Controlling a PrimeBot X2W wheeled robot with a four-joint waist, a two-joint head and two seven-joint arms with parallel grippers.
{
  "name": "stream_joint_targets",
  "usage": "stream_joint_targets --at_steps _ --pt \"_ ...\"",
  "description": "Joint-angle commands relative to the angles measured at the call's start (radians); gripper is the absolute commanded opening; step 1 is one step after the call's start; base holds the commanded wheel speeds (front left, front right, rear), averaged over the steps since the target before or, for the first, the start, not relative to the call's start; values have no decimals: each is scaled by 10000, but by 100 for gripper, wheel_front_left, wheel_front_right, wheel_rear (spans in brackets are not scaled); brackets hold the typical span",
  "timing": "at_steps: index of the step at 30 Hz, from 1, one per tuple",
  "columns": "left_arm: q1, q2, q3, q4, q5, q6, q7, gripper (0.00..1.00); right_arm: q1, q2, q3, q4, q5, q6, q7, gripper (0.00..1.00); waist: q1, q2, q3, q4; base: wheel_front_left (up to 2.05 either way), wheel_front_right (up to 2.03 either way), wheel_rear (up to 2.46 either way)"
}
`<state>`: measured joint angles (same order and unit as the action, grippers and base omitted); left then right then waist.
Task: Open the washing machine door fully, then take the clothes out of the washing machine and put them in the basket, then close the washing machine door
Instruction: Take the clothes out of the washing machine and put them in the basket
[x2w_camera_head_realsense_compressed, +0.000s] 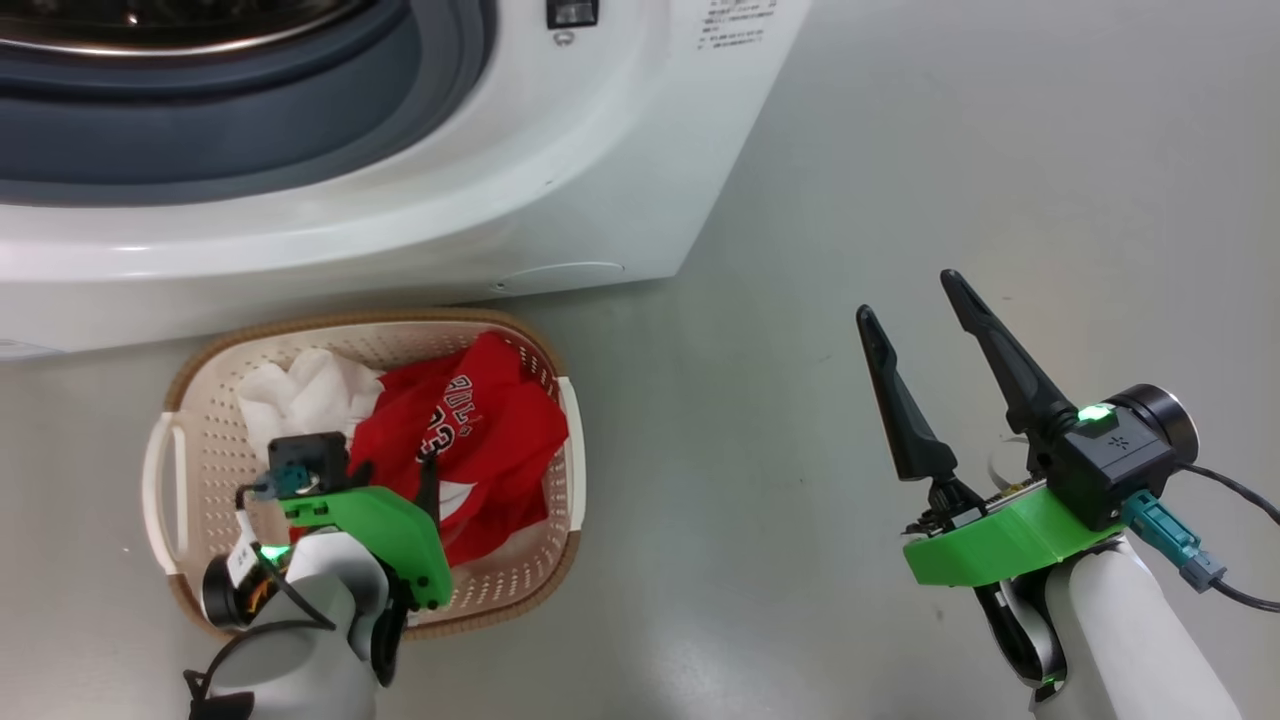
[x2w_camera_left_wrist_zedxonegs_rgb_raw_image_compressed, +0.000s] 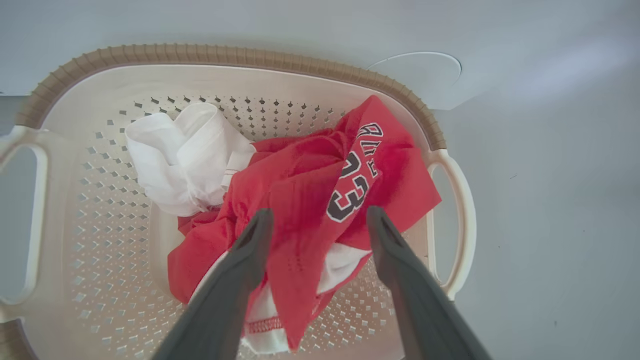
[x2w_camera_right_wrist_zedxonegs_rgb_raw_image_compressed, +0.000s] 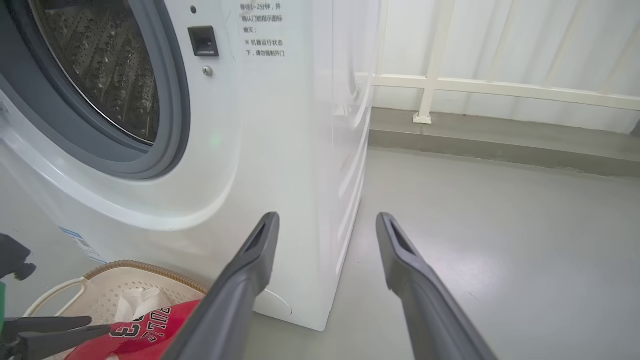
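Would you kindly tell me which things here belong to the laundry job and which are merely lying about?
Job in hand:
washing machine
basket
red jersey and white cloth, both in the basket
left end effector, open above them
right end effector, open

Lying about:
grey floor
white railing
black cable

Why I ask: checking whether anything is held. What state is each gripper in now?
Left gripper: open above the clothes in the basket, gripping nothing.
Right gripper: open, empty.
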<state>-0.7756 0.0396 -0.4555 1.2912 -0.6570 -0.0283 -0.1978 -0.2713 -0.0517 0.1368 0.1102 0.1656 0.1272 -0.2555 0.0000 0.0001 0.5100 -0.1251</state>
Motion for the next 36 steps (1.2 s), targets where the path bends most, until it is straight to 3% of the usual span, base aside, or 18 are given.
stream_joint_targets --at_steps 1,3,7,16,24,28,36 --pt "108 182 116 -170 91 -110 -312 100 30 15 104 -186 -77 35 -63 100 0 -1 -238 177 0 0 0" --pt "203 163 118 -445 66 -323 -503 100 82 15 53 -133 -106 35 -63 100 0 -1 -403 259 0 0 0" --pt "394 151 83 -950 231 -325 -621 100 183 15 -46 -82 -192 35 -63 100 0 -1 -676 395 0 0 0" --pt "2154 408 1210 -4802 1325 -31 -637 100 526 15 -320 57 -438 35 -63 100 0 -1 -1746 709 0 0 0" --pt "3677 301 2349 -7363 2270 75 -638 100 887 -20 -548 140 -600 35 -63 100 0 -1 -2818 905 0 0 0" --pt "4266 227 2699 -8347 2455 -267 -639 100 1108 -42 -725 186 -682 35 -63 100 0 -1 -3263 994 0 0 0" --pt "5302 189 3486 -9916 3232 -283 -639 100 1583 -36 -1142 234 -630 35 -63 100 0 -1 -3993 1121 0 0 0"
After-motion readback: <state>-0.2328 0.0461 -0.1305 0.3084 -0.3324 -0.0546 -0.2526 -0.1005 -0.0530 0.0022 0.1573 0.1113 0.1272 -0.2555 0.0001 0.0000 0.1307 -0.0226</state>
